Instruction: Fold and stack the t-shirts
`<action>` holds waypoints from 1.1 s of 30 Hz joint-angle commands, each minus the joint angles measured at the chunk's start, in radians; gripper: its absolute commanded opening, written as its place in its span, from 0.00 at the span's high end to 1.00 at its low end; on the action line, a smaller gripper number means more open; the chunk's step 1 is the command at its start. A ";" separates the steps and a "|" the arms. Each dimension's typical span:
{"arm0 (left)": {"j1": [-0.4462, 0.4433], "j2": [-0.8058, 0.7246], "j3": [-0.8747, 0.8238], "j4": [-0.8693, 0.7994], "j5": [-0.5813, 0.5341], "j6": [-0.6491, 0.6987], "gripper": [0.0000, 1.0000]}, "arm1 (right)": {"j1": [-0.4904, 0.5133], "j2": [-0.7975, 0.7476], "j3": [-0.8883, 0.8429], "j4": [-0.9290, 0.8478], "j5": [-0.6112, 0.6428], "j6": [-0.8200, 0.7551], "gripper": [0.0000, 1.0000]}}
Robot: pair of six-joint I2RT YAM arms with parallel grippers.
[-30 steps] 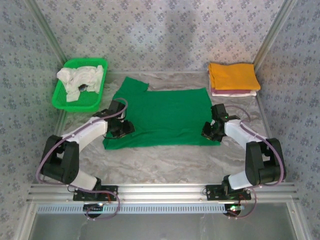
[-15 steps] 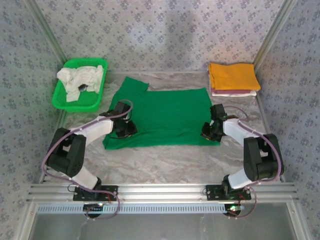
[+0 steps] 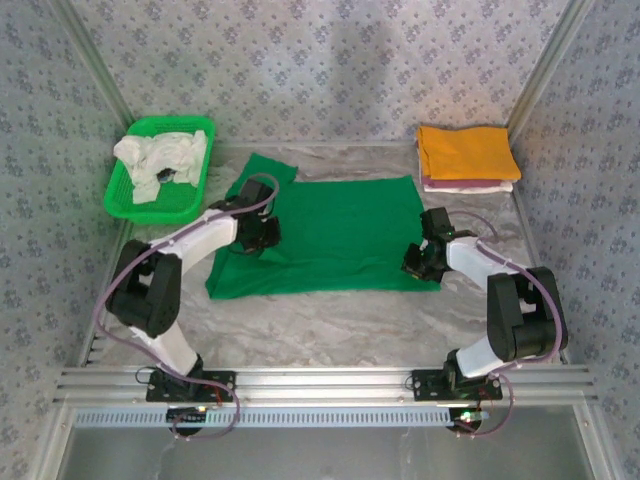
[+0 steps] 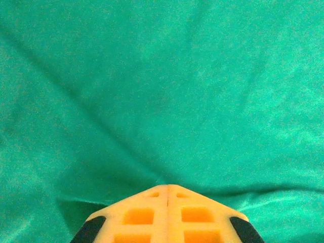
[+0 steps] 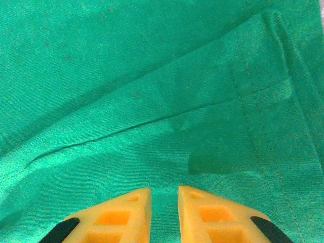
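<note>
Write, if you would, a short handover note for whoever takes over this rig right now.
Left gripper: shut, pinching the green t-shirt near its left side; creases run to its tips.
Right gripper: jaws narrowly apart over the shirt's right hem.
Done: orange-yellow t-shirt lies folded on pale t-shirts, far right.
Left: fold and stack the green one, now spread flat mid-table; then the crumpled whitish shirts in the green basket.
</note>
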State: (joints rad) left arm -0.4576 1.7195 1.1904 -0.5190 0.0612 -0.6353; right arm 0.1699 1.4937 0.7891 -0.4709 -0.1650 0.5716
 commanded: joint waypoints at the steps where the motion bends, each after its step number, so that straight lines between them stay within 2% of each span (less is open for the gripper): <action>1: -0.022 0.106 0.139 -0.074 -0.047 0.103 1.00 | -0.004 0.008 -0.004 -0.001 -0.010 0.011 0.76; 3: -0.032 0.185 0.239 -0.111 -0.040 0.135 1.00 | -0.003 0.007 -0.006 0.003 -0.017 0.014 0.76; 8: -0.084 0.341 0.475 -0.227 -0.110 0.239 1.00 | -0.004 0.005 -0.007 -0.001 -0.023 0.014 0.75; 10: -0.089 0.364 0.532 -0.291 -0.128 0.228 0.95 | -0.004 0.001 -0.005 -0.004 -0.027 0.014 0.74; 11: -0.091 0.327 0.491 -0.273 -0.143 0.204 0.91 | -0.002 -0.002 -0.004 -0.010 -0.025 0.014 0.74; 13: -0.086 0.179 0.304 -0.127 -0.141 0.141 0.76 | -0.002 -0.011 -0.004 -0.018 -0.020 0.011 0.73; 14: -0.080 0.089 0.188 -0.046 -0.129 0.102 0.72 | -0.002 -0.016 -0.005 -0.019 -0.012 0.009 0.72; 15: -0.075 0.007 0.089 0.013 -0.125 0.062 0.65 | -0.003 -0.019 -0.008 -0.020 -0.007 0.004 0.72; 18: -0.051 -0.161 -0.100 0.058 -0.122 -0.042 0.53 | -0.003 -0.012 -0.005 -0.018 -0.005 -0.007 0.72; 23: -0.007 -0.269 -0.295 0.133 -0.017 -0.154 0.52 | 0.001 0.021 0.016 -0.015 -0.019 -0.018 0.70; 33: -0.018 -0.210 -0.353 0.180 0.015 -0.206 0.50 | 0.007 0.036 0.015 -0.005 -0.021 -0.017 0.69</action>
State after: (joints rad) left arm -0.4725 1.4841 0.8288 -0.3870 0.0559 -0.8143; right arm 0.1711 1.5116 0.7883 -0.4637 -0.1761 0.5674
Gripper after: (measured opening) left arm 0.497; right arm 0.311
